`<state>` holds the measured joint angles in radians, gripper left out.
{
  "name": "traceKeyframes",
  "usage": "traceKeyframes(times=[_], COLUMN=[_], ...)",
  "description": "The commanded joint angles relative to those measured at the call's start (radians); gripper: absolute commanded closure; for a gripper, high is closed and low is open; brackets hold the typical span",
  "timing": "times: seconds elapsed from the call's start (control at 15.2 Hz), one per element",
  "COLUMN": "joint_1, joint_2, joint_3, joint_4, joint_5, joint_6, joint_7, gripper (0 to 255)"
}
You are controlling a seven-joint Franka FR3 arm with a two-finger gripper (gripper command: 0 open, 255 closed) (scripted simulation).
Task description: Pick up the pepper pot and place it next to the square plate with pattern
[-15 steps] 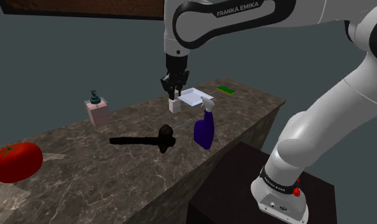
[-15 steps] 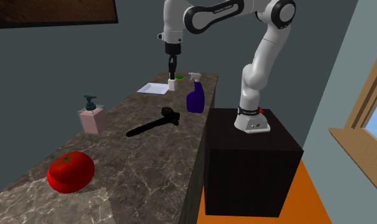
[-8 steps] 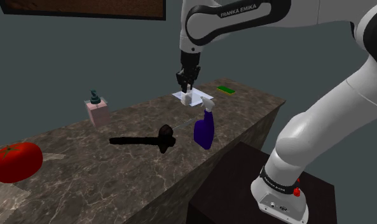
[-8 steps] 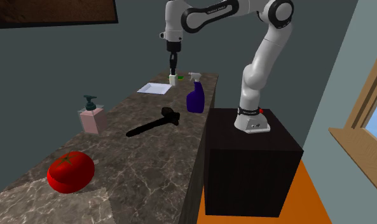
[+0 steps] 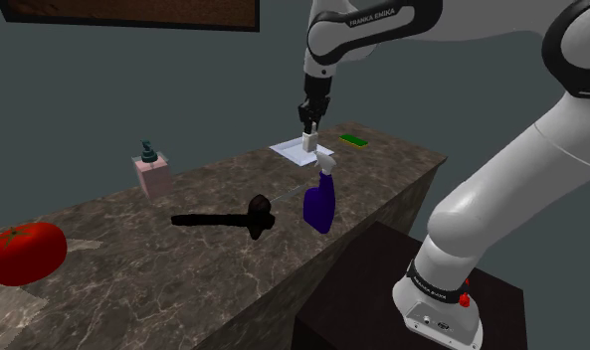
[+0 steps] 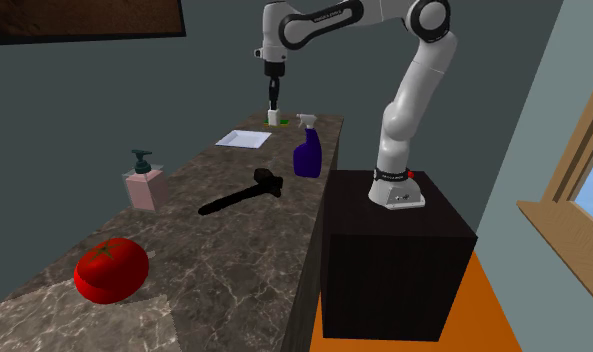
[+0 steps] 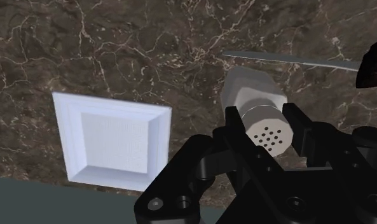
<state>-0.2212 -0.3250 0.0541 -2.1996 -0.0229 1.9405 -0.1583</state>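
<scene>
The long dark stone surface (image 5: 183,278) with pale veins runs along a grey wall. The big white arm (image 5: 501,189) rises from the black box stand (image 6: 394,260) and bends over to the far end of the surface.

At the near end lies a fat red tomato (image 5: 22,253). Next comes a long black tool (image 5: 228,218), lying flat. Just past it stands a purple spray bottle (image 5: 320,202) with a white top, close to the edge on the stand's side. A pink soap bottle (image 5: 151,171) with a dark pump stands by the wall.

At the far end lies the square plate (image 7: 110,143) — it is pale and flat on the stone. A small green thing (image 5: 353,140) lies a bit past it.

The black gripper (image 7: 264,127) points down. Its fingers (image 7: 234,130) pinch the pepper pot (image 7: 260,114) — one on each side, just under the top. The pot is whitish, with little holes on top. It is upright, just beside the plate and apart from it. I cannot tell if its bottom touches the stone.
</scene>
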Motion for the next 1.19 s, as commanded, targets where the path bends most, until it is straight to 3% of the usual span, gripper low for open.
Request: traceKeyframes(times=[0.0, 0.59, 1.12], joint_1=[-0.018, -0.099, -0.175], joint_2=[0.023, 0.161, 0.342], joint_3=[-0.030, -0.163, -0.260], joint_4=[0.024, 0.165, 0.372], joint_5=[-0.008, -0.018, 0.018], joint_6=[0.001, 0.004, -0.020], joint_7=[-0.045, -0.255, -0.440], gripper=[255, 255, 255])
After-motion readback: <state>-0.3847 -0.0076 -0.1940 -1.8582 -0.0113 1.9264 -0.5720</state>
